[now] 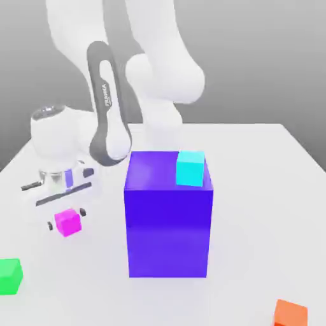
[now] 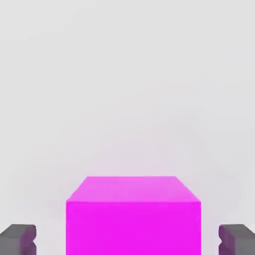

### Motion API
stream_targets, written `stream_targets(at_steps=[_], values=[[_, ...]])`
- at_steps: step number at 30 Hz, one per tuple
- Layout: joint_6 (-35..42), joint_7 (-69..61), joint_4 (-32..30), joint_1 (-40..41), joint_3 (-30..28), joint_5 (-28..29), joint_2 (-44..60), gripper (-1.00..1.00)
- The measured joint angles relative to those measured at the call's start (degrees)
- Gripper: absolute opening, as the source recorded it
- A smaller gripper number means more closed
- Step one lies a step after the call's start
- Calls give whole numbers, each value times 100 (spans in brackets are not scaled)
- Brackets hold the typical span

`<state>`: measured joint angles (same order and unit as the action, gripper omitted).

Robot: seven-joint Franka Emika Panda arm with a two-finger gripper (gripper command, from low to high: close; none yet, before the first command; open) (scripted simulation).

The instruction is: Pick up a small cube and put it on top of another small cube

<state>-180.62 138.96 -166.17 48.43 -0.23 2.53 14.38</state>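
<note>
My gripper (image 1: 65, 223) is down at the table (image 2: 127, 74), jaws spread with a gap each side of the magenta cube (image 2: 133, 214), not yet touching it

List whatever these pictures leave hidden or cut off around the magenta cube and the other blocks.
- Magenta cube: the hand view's edge cuts off its lower part.
- Gripper fingers: contact with the cube unclear.
- Orange cube, green cube: cropped by exterior view's edges.
- Cyan cube hides part of the blue-violet block top.

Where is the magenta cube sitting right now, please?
In the exterior view, the magenta cube sits on the table's left part, between the big blue-violet block and the green cube.
</note>
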Motion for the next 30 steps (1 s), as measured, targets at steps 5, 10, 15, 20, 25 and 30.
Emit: stream_targets(at_steps=[5,10,15,20,25,30], values=[[-8,0,1,-5,-3,-3,-3,-100],[635,-10,-123,5,35,-52,-785,-100],[1348,-153,-243,-25,64,-261,-1601,-100],[1965,307,629,-296,162,-476,-1345,-100],[2565,1040,1662,-494,190,-436,-911,-100],[3159,1864,2698,-702,182,-275,-466,-100]])
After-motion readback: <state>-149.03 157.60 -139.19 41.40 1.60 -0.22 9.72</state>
